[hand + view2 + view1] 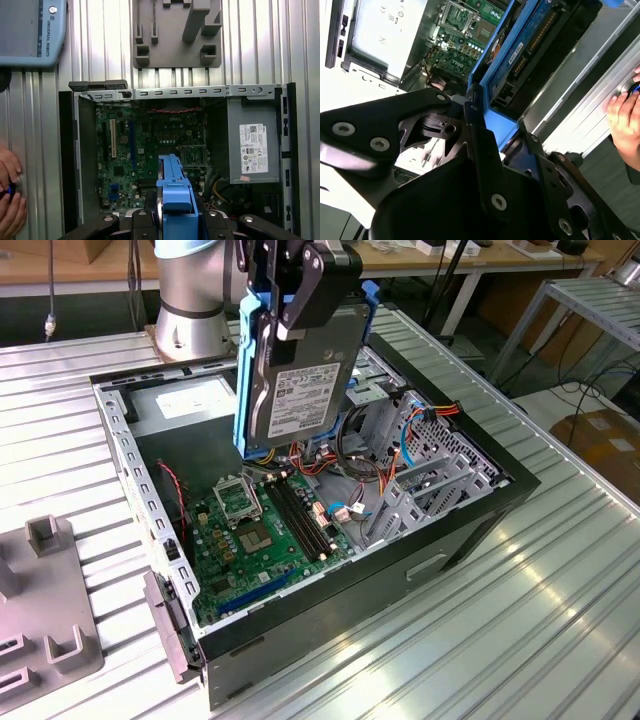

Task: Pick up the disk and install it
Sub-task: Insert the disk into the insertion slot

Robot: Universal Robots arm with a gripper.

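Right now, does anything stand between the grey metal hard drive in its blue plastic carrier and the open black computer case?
No cover: the case is open beneath the disk. Coloured cables lie under it, beside the grey drive cage.

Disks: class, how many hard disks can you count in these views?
1. The disk hangs roughly upright, clamped in the jaws, above the open computer case. Others may be hidden inside the drive cage.

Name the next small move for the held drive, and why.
Probably carry it toward the exterior view's right: the tool grips the grey metal hard drive in its blue plastic carrier upright above the green motherboard, while the grey metal drive cage sits further right.
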